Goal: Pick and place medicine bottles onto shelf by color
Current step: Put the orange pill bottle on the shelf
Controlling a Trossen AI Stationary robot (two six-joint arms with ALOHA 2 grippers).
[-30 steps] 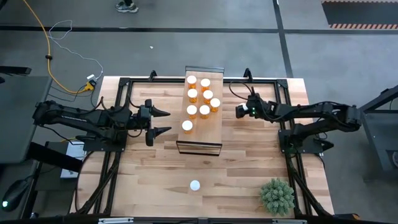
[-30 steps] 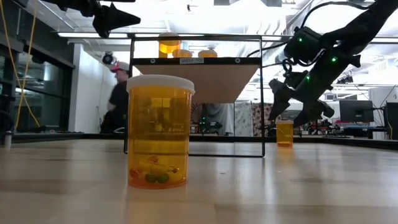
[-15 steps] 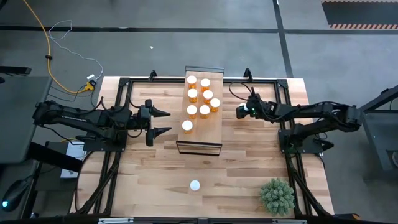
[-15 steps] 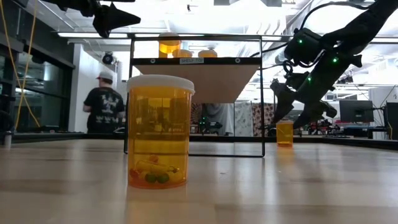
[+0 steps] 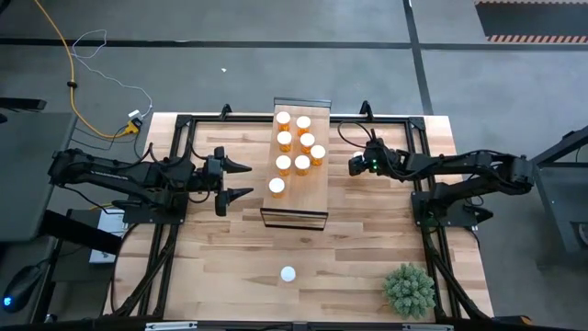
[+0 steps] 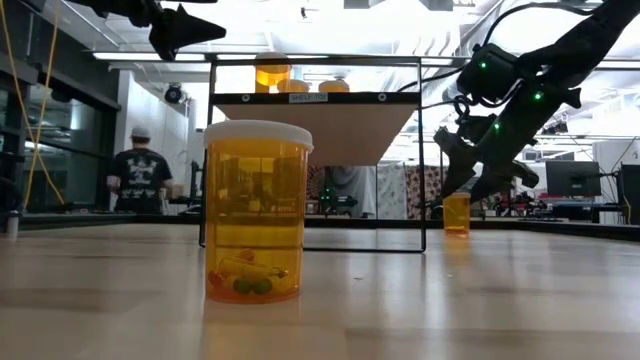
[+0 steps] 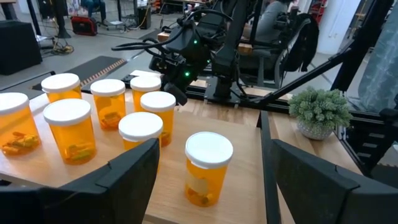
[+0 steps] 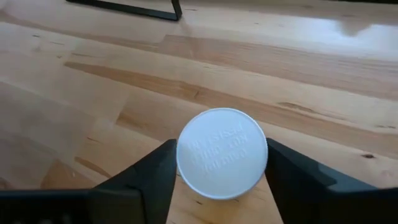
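Several orange medicine bottles (image 5: 299, 142) with white caps stand on the far half of the shelf (image 5: 303, 198), a light-wood board on a dark frame at mid-table. One more bottle (image 6: 258, 210) stands alone near the front edge. Another bottle (image 8: 222, 154) stands upright on the table to the right of the shelf. My right gripper (image 8: 217, 180) slants down over it, open, with one finger on each side of its cap. My left gripper (image 5: 246, 180) hangs open and empty in the air beside the shelf's left edge. My right gripper has one finger (image 8: 155, 174) on either side of the bottle's white cap (image 8: 186, 155), coming slanting down from the table's right. The cap hides the sides below it, so I cannot tell whether the fingers touch. The bottle stands upright on the table.
A small potted plant (image 5: 409, 290) sits at the front right corner. The shelf's dark frame (image 6: 420, 150) rises just left of the right gripper. A person (image 6: 140, 175) stands in the room behind the table. Bare wood lies between shelf and front edge.
The fingers of my right gripper have drawn closer together around the bottle to the right of the shelf, while the hand has stayed where it was. The bottle has not moved. The person in the background has walked toward the left.
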